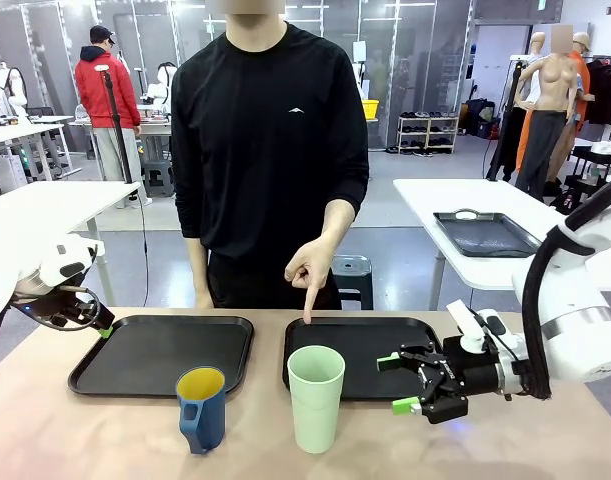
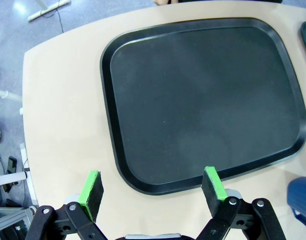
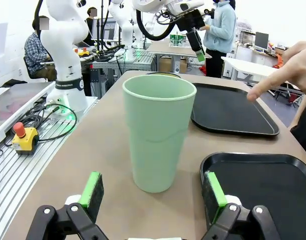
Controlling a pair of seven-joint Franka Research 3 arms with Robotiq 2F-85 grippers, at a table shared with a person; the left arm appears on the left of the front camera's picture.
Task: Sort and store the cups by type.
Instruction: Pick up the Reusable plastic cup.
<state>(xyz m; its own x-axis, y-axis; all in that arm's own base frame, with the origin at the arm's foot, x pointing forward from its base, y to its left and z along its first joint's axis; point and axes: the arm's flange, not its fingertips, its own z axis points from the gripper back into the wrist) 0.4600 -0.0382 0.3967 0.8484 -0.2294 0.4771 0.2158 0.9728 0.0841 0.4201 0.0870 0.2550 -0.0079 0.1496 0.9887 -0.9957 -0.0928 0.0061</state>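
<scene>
Lab room, wood-tone table, person standing at the far edge.

Left side: left gripper hangs over the near-left edge of the left tray. Fingers spread wide, nothing between them. Looks parked, clear of the working area.

Mug stands upright on the table near the near edge, just in front of the left tray's near-right corner, not on it. Handle faces the robot.

Tumbler stands upright near the near edge, just beside the right tray's near-left corner. The right wrist view shows it on bare table, off the tray.

Person's hand: index finger straight down, other fingers curled, tip at the right tray's far edge. Likely marking that tray as the tumbler's target.

Right gripper sits low over the right tray's near-right corner, turned sideways and aimed at the tumbler. Fingers spread and empty. The tumbler is ahead of the pads and lined up with the gap, no contact. Reads as a side-grasp approach, opening wide enough for the tumbler body.

Count: 2 cups (1 mug, 1 tumbler), 2 trays on this table, both bare, 2 grippers, 1 pointing hand. Neither cup stored yet. One cup sits in front of each tray, so probably one type per tray.
</scene>
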